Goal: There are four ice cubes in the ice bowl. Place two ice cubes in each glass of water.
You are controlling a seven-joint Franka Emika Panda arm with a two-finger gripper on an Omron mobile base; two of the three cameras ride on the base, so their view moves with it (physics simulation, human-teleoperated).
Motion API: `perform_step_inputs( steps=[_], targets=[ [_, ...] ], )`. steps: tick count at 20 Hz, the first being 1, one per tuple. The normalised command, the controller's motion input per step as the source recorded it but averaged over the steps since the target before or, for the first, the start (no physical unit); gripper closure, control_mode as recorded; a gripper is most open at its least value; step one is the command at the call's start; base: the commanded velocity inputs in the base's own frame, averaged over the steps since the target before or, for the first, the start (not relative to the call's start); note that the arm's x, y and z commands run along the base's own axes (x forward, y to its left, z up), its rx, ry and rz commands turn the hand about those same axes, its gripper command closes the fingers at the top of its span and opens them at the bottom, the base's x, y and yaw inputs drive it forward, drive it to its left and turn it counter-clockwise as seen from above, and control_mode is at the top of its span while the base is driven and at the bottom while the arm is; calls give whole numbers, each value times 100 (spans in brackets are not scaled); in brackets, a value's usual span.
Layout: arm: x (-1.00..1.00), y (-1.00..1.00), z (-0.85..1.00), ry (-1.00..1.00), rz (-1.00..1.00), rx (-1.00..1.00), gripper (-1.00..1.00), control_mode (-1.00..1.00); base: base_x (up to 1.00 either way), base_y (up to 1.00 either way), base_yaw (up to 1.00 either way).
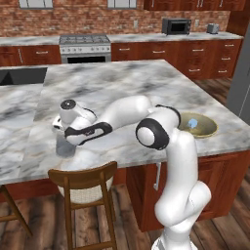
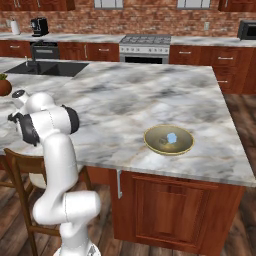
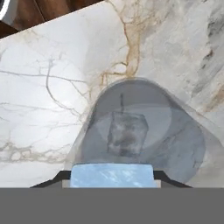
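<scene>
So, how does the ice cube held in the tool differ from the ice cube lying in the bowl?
The ice cube in the tool is clamped between the fingertips, raised off the counter; the ice cube in the ice bowl lies loose on the bowl's floor. The held one hangs directly over a glass of water; the other sits far across the counter in the ice bowl. Both are small, pale blue and translucent.

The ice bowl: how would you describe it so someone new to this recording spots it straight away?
Start at the big marble island counter in the middle of the kitchen and go to its near edge, on the side away from the sink. There sits the ice bowl, wide, shallow and yellowish-tan. One pale blue ice cube lies inside it, and it is far broader and flatter than the grey-blue glass under the gripper.
</scene>
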Motion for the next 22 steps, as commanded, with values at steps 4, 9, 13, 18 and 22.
perform_step_inputs(
  steps=[4,9,13,18,22],
  targets=[
    [0,22,31,-17,0,7,-100,-100,0,0,0],
    [14,33,51,-2,0,6,-100,-100,0,0,0],
    [30,41,44,0,2,8,-100,-100,0,0,0],
    [14,13,74,-5,2,9,-100,-100,0,0,0],
    [-59,-87,24,-2,0,1,-100,-100,0,0,0]
  ],
)
